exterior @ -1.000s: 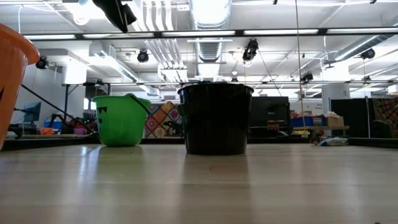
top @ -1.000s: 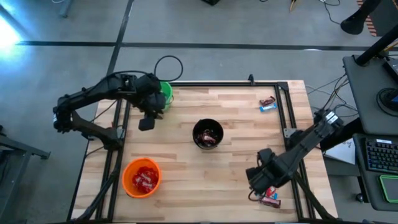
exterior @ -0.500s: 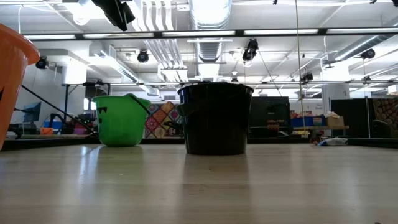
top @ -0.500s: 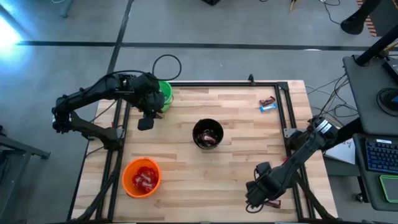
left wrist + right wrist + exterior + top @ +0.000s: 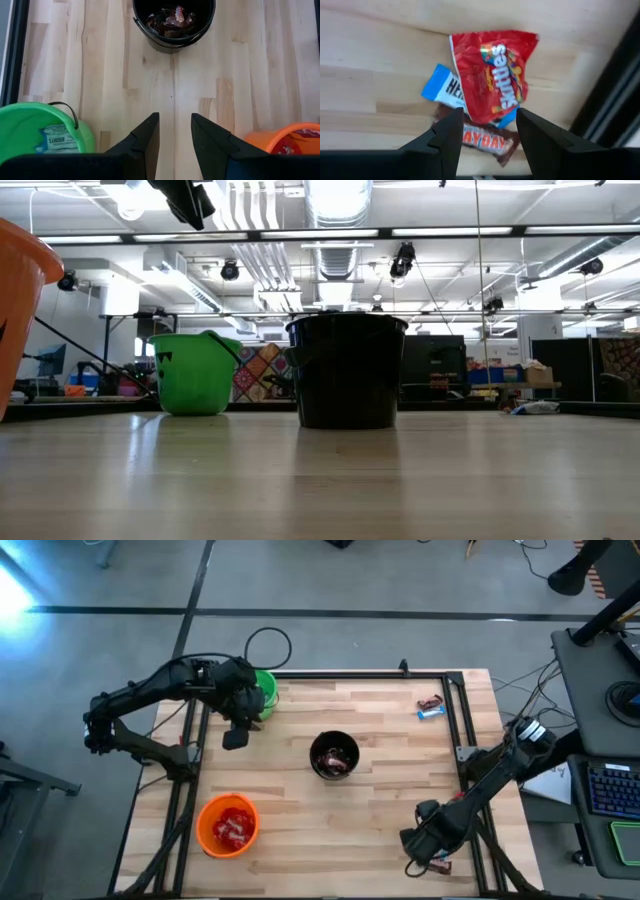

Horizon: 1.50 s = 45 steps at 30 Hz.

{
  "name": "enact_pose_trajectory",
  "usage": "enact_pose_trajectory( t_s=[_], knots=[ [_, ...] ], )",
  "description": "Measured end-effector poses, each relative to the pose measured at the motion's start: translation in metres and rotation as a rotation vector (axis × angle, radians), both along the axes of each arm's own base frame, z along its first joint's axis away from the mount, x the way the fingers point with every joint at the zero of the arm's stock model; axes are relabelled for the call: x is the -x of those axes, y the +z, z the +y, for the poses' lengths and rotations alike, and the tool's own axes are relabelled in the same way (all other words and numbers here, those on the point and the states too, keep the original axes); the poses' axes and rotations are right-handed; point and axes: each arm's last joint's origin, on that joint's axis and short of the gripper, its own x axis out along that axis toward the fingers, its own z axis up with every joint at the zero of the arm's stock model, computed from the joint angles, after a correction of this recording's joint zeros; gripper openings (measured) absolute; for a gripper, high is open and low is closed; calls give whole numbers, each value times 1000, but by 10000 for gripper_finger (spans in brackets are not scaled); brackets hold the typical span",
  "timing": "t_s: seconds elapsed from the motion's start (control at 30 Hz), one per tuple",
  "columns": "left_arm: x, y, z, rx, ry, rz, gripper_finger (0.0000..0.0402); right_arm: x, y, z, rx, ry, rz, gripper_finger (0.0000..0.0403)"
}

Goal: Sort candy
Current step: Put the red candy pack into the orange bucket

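Three candy pieces lie in a small pile near the table's near right corner: a red bag [image 5: 492,75] on top, a blue-and-white bar [image 5: 441,90] and a brown bar [image 5: 485,143] under it. My right gripper [image 5: 485,137] hangs open just above this pile [image 5: 438,865], one finger on either side, touching nothing. My left gripper [image 5: 172,135] hovers open and empty above the table beside the green cup [image 5: 264,689]. Two more candy pieces [image 5: 430,707] lie at the far right.
The black cup [image 5: 333,755] with brown candy stands mid-table, and the orange cup [image 5: 228,825] with red candy stands near left. The green cup [image 5: 45,135] holds a blue-and-white bar. A dark frame rail [image 5: 615,95] runs close beside the pile.
My right gripper has gone down and toward the table's near edge, and now stands over the candy pile in the near right corner. The candy has not moved.
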Motion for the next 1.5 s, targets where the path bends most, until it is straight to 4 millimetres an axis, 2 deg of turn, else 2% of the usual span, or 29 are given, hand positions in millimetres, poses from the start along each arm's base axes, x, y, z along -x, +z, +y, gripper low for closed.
enact_pose_trajectory(
  t_s=[0.2,0.73,0.83,1.03,1.07,1.33,1.5],
  knots=[
    [0,0,0,10,17,2,94,13,-9,-11,9,-37,-2,176],
    [0,0,0,13,20,5,94,24,-47,-19,-108,-65,-87,173],
    [0,0,0,13,20,4,94,24,-48,-19,-105,-80,-83,148],
    [0,0,0,12,20,3,94,25,-48,-20,-89,-94,-72,30],
    [0,0,0,12,20,2,94,25,-47,-21,-88,-97,-72,21],
    [0,0,0,11,20,0,94,26,-43,-21,-90,-104,-74,10],
    [0,0,0,-1,0,3,94,25,-33,-18,-85,-100,-76,9]
  ],
)
